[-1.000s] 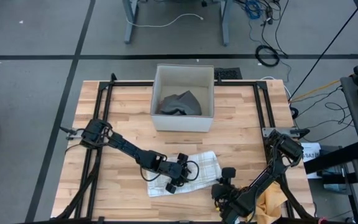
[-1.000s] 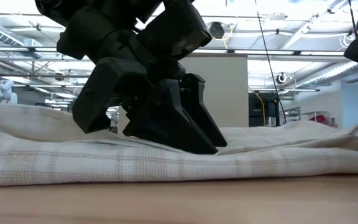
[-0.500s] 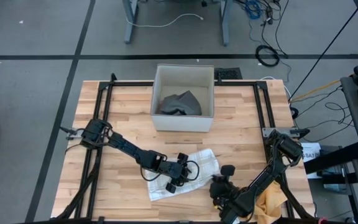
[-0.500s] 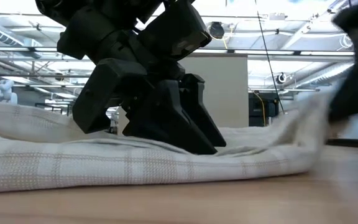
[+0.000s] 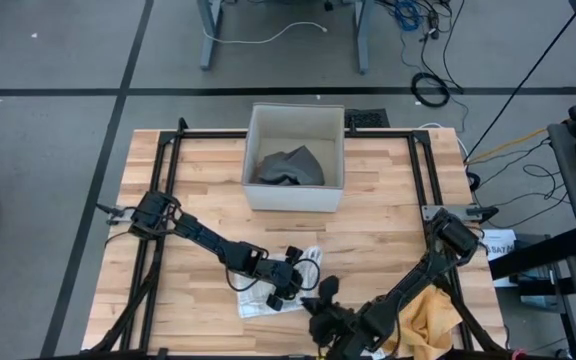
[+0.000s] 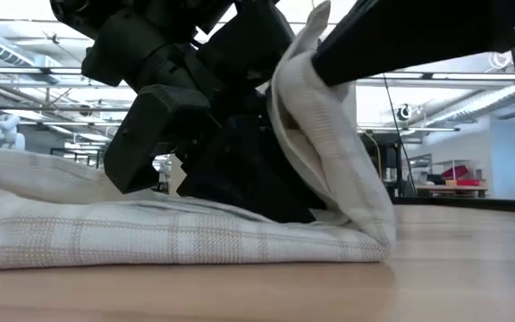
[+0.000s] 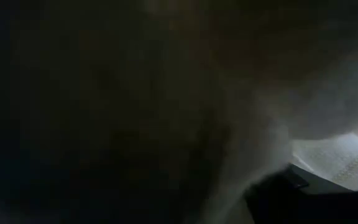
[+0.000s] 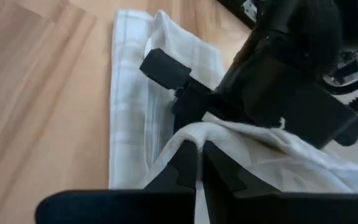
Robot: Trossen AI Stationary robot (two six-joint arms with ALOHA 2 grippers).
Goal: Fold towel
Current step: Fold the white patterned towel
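Right gripper: your right gripper is clamped tight on the towel's edge, the cloth pinched between its two dark fingers in the right wrist view.
What has changed: a second ago the towel lay flat and spread across the near middle of the table, and the right gripper sat at its right end. Now that end is lifted and carried over toward the left arm, so from above the towel shows far narrower.
Towel now: in the low view the raised flap stands up and curls over, with a rounded fold line resting on the wood at its foot; the lower layer lies flat.
Left gripper: your left gripper sits on the towel's middle, fingers about half open, apparently pinning the lower layer. Its own camera is smothered by cloth and shows almost nothing.
Meaning for the task: you look to be midway through the first fold; the flap is up but not yet laid down.
Watch: the left gripper sits in the flap's path and may catch it.
Elsewhere: the white box holding grey cloth stands well apart at the far side.
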